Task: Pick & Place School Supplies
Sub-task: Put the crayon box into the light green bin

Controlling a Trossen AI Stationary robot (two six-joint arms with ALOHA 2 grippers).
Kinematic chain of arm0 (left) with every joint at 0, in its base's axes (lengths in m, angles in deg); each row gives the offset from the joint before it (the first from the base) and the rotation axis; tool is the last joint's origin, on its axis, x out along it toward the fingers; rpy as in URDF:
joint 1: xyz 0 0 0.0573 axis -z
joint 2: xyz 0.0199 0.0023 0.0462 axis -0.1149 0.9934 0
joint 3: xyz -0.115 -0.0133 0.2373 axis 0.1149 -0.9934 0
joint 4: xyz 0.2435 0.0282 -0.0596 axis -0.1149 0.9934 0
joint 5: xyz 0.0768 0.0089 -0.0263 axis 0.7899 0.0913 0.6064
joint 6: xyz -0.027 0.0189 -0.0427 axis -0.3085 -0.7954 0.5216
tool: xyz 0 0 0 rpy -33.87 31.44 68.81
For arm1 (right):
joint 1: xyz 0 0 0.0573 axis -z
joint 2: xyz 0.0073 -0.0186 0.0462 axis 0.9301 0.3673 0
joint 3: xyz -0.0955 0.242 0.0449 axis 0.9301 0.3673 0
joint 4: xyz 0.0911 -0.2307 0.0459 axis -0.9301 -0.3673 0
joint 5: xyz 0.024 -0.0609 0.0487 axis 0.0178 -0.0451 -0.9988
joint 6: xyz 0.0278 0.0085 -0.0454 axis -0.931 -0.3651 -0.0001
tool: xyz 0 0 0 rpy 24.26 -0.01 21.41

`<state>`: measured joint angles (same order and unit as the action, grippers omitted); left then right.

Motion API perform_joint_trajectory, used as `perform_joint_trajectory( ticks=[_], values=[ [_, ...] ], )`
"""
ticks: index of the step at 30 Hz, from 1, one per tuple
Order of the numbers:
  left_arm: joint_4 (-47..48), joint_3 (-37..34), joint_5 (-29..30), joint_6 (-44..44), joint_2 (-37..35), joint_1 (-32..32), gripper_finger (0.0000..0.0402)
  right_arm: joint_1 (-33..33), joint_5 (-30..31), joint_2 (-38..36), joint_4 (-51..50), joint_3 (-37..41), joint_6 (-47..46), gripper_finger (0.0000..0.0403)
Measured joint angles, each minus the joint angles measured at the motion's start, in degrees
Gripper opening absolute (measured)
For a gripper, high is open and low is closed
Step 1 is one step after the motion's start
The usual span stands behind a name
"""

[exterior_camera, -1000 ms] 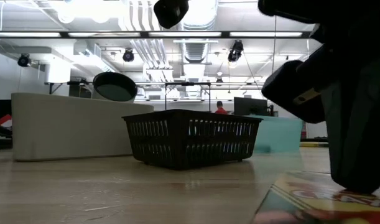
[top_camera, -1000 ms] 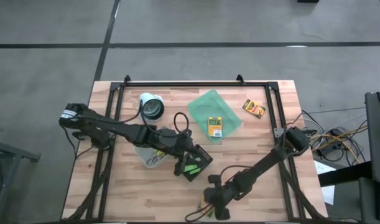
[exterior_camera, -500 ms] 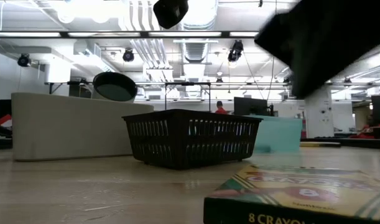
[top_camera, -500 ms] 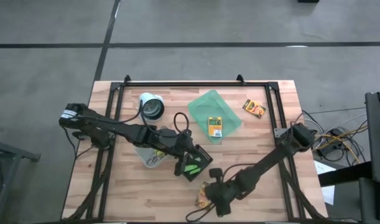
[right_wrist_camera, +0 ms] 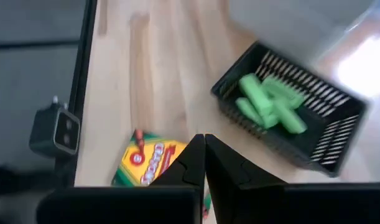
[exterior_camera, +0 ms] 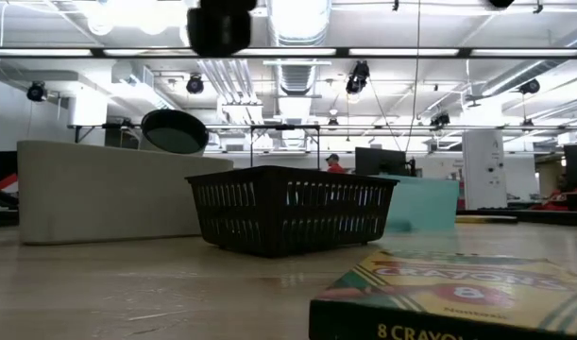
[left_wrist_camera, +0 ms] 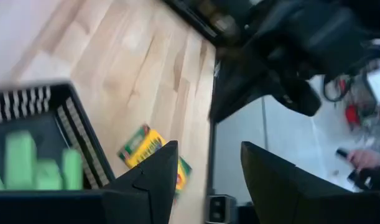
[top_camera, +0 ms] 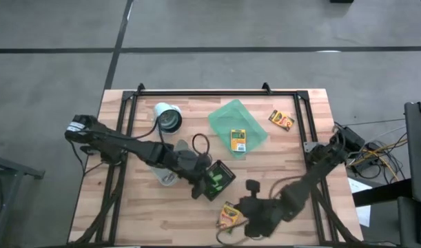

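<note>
With green markers (right_wrist_camera: 272, 102) already in the black basket (top_camera: 217, 180), the right claw (right_wrist_camera: 204, 163), fingers together and empty, hangs over the crayon box (top_camera: 229, 215) by the worktop's near edge; it must spread before grasping, while the left claw (left_wrist_camera: 208, 168), fingers apart, hovers beside the basket.

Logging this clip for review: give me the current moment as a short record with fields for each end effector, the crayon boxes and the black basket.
left end effector: open, over the black basket
right end effector: shut, empty, beside the near crayon box
crayon boxes: one near the table's front edge, one on the green tray, one toward the far right
basket contents: green sticks
</note>
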<state>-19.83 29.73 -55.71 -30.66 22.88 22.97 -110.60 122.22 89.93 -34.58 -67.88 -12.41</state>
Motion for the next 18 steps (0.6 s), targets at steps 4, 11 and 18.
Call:
perform_joint_trajectory(
  ticks=[4,11,18],
  values=[
    [0.20,0.00,7.52,10.19,0.00,3.66,0.0181,-3.16,8.77,-0.38,-0.10,0.00,-2.49,0.0008],
    [0.18,0.00,17.61,20.18,0.29,8.91,0.0181,-6.29,9.70,-0.36,-6.04,0.33,-12.62,0.0008],
    [0.42,0.02,27.72,24.82,2.06,12.70,0.0181,-8.46,9.88,-0.31,-4.53,2.99,-18.02,0.0008]
  ],
)
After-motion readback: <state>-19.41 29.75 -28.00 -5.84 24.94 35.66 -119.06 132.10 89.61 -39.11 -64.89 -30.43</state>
